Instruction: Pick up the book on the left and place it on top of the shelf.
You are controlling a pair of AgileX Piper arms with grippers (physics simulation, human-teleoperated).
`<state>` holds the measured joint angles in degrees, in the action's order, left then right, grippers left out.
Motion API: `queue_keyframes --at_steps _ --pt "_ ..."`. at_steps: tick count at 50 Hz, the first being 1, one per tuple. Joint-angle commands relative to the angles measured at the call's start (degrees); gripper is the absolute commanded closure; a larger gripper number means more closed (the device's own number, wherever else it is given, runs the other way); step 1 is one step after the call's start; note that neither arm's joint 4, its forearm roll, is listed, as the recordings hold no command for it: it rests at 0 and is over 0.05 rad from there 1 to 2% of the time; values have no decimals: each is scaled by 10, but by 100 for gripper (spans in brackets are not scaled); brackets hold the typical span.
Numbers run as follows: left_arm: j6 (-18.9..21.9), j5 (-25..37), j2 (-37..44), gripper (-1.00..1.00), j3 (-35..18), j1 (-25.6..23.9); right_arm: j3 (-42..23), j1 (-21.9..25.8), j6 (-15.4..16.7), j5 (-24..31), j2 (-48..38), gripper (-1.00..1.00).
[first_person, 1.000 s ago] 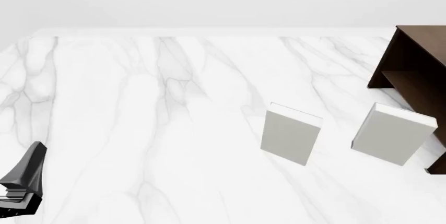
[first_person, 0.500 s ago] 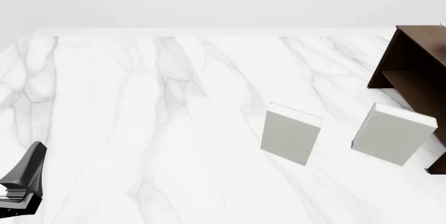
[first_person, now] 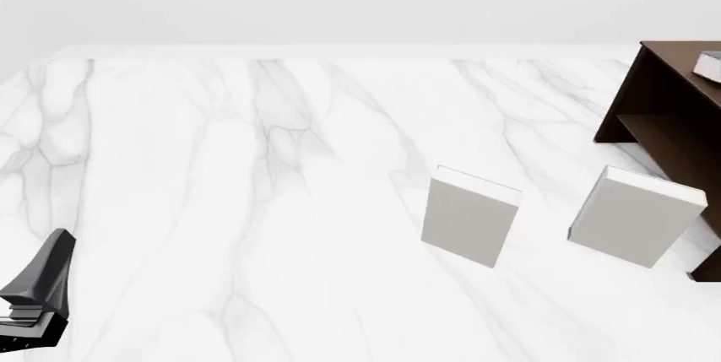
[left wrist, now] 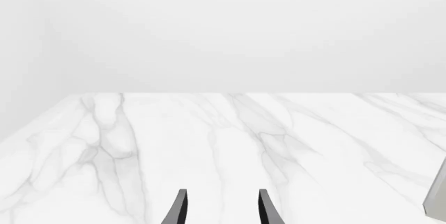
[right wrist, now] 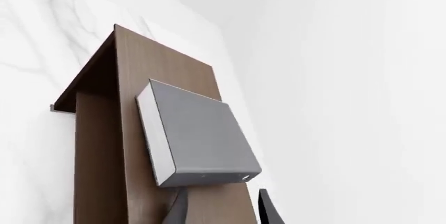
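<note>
The dark grey book (right wrist: 198, 135) with a pale page edge lies broad face up over the flat top of the dark brown shelf (right wrist: 139, 62), just beyond my right fingertips. My right gripper (right wrist: 221, 209) has its fingers spread wide and grips nothing. In the front view only a corner of the book (first_person: 710, 65) shows on the shelf (first_person: 664, 100) at the right edge; the right gripper is out of that view. My left gripper (left wrist: 221, 209) is open and empty low over the marble, at the front left (first_person: 40, 286).
Two larger white books (first_person: 470, 215) (first_person: 633, 217) stand upright on the marble table (first_person: 225, 210), the right one close against the shelf's front. An edge of one white book (left wrist: 437, 200) shows in the left wrist view. A white wall is behind.
In the front view the grey book's corner has come down into sight on the shelf top at the right edge. The left arm and both white books have not moved.
</note>
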<state>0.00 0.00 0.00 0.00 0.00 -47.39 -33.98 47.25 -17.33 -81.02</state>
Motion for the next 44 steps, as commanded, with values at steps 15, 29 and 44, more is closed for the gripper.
queue_keyframes --at_steps 15,29,44 --pt "0 0 0 -100 0 0 56 1 -61 39 131 -100" --pt "0 0 0 -100 0 0 10 10 -108 92 182 -100" --pt "0 0 0 -100 0 0 13 18 -138 106 224 -100"
